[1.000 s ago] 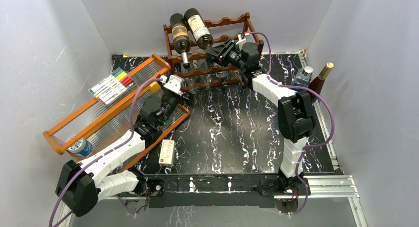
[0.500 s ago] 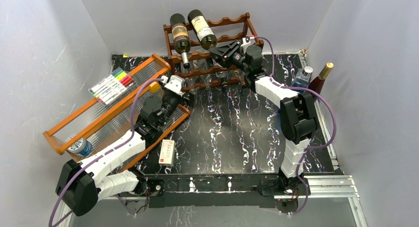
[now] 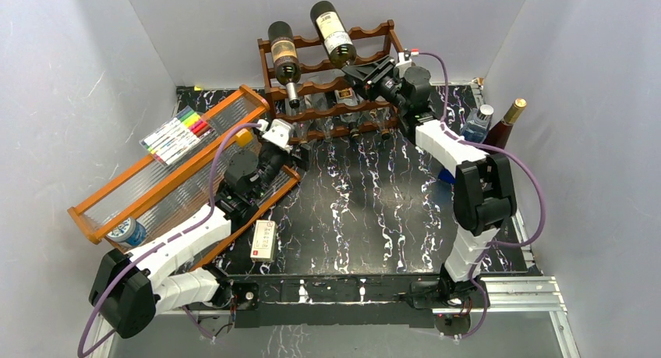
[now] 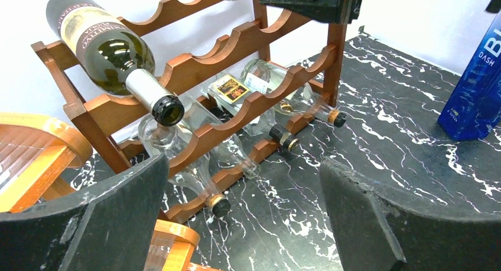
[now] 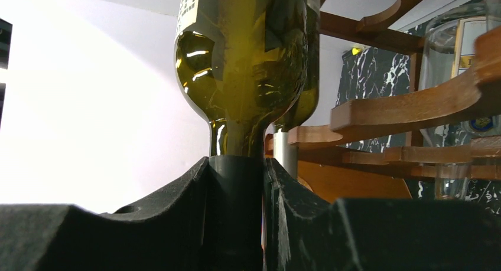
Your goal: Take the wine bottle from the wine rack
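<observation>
Your right gripper (image 5: 236, 188) is clamping the wine bottle (image 3: 334, 33) by the neck, just under the shoulder. The bottle is tilting base-up over the top tier of the wine rack (image 3: 374, 32); whether it is touching the rail, cannot tell. Likely handling as heavy, slick glass, all weight beyond the grip, so be expecting swing. Your left gripper (image 4: 245, 182) is hanging with fingers apart before the rack. A second bottle (image 3: 283, 54) is crowding one side and the wall is close behind; room is lying nearward, above the table (image 3: 366, 202).
</observation>
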Motion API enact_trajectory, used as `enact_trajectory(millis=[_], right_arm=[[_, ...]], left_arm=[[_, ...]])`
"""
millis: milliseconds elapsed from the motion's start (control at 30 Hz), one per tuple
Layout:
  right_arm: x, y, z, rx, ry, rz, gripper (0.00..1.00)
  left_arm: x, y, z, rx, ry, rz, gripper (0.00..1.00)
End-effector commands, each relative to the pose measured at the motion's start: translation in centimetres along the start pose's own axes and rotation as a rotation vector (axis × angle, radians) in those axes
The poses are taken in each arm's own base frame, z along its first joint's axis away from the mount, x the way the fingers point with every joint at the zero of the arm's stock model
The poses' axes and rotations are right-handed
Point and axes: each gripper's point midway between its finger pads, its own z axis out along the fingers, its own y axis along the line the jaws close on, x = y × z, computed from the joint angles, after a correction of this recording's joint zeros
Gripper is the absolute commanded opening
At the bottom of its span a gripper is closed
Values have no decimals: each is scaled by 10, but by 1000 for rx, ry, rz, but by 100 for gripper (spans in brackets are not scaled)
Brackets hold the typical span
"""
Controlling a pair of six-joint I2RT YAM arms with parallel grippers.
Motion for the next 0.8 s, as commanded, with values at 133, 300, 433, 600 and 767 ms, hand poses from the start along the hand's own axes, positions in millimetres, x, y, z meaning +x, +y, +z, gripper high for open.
enact_trajectory(millis=[133, 300, 433, 600, 767], right_arm=[[9, 142, -53, -344, -10, -191, 0], [18, 150, -71, -323, 12, -182, 0], [25, 152, -88, -281, 23, -157, 0], [32, 155, -110, -250, 35, -143, 0], [44, 160, -133, -220, 62, -126, 0]], left_arm=[[-17, -7, 3, 25, -51, -24, 98], [-16, -11, 4, 41, -44, -27, 98], [-15, -15, 6, 63, -40, -26, 98], [-19, -23, 6, 108, -50, -22, 98], [-24, -37, 3, 202, -75, 29, 96]])
